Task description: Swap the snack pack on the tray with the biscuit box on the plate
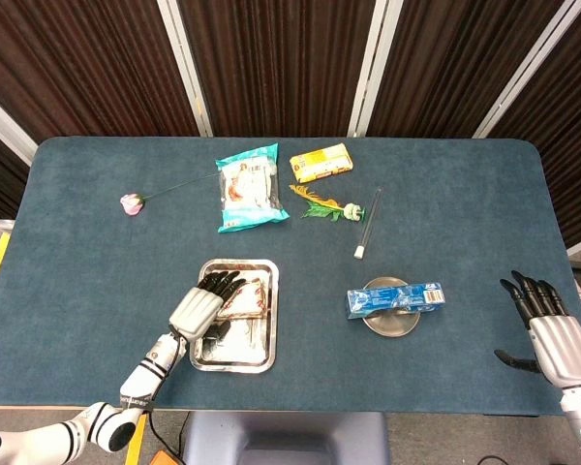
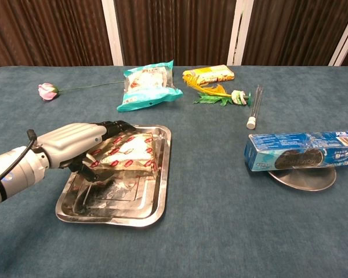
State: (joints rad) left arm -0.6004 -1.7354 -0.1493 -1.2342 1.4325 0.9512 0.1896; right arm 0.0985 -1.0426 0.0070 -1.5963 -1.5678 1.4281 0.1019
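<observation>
The snack pack (image 1: 249, 295) (image 2: 130, 152), red and cream, lies across the far half of the steel tray (image 1: 234, 361) (image 2: 113, 217). My left hand (image 1: 201, 306) (image 2: 76, 142) lies on the pack's left end. Its fingers stretch over the top and its thumb sits low at the pack's near side; a firm grip does not show. The blue biscuit box (image 1: 395, 297) (image 2: 301, 150) rests across the small round plate (image 1: 388, 325) (image 2: 304, 179) to the right. My right hand (image 1: 554, 335) hovers open by the table's right edge, far from the box.
At the back lie a teal snack bag (image 1: 249, 187), a yellow packet (image 1: 321, 163), a green and orange feather (image 1: 321, 206) and a clear tube (image 1: 367, 225). A pink rose (image 1: 132, 202) lies at the back left.
</observation>
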